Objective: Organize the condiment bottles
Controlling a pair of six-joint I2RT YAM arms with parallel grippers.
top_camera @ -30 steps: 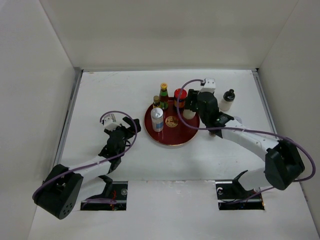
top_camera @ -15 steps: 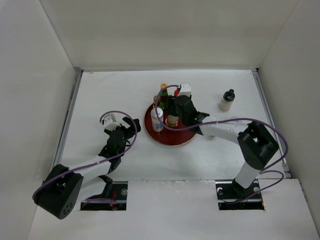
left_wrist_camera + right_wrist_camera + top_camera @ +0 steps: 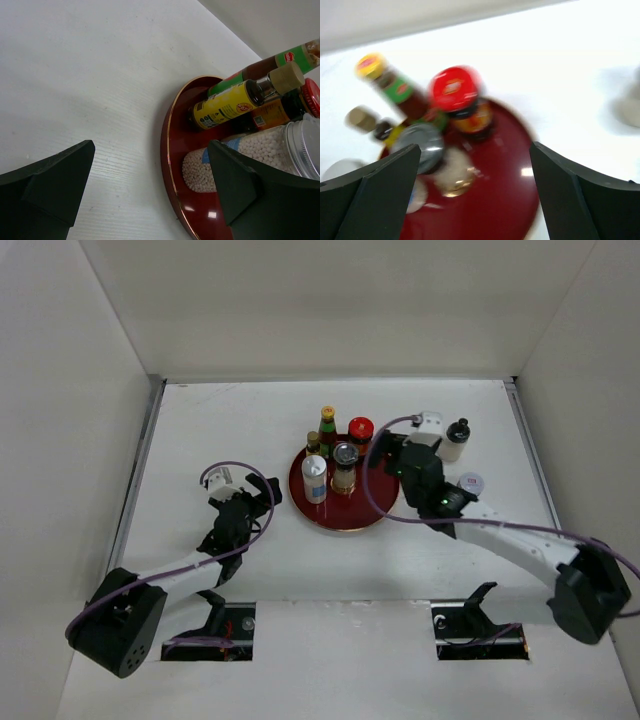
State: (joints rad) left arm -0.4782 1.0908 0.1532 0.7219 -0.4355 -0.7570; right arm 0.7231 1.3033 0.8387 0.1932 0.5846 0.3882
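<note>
**On the desk, left to right: two arms, one tray, seven condiment bottles**

1. At far left I have the left gripper (image 3: 257,488) low over the bare desk (image 3: 200,420), just beside the tray's left rim. Its jaws are spread wide with nothing between them.
2. At centre is the round dark-red tray (image 3: 372,512). Five bottles stand upright on it:
   - the blue-label bottle (image 3: 315,480), grey-capped and full of white granules, on the left side;
   - the tan-capped bottle (image 3: 313,444) with a yellow label, just behind it;
   - the yellow-capped bottle (image 3: 327,428) with a green label, at the far rim;
   - the silver-lidded jar (image 3: 345,468), near the middle;
   - the red-capped jar (image 3: 360,431), at the far rim, right of the yellow-capped one.
3. The right gripper (image 3: 384,454) hangs over the tray's right edge. Its jaws are spread and grip nothing. Its wrist view is blurred, facing the red-capped and silver-lidded jars.
4. The black-capped bottle (image 3: 456,440) has a white body and stands upright on the desk, off the tray, just right of the right wrist.
5. The pale-lidded jar (image 3: 470,483) sits on the desk, off the tray, close beside the right forearm.
</note>
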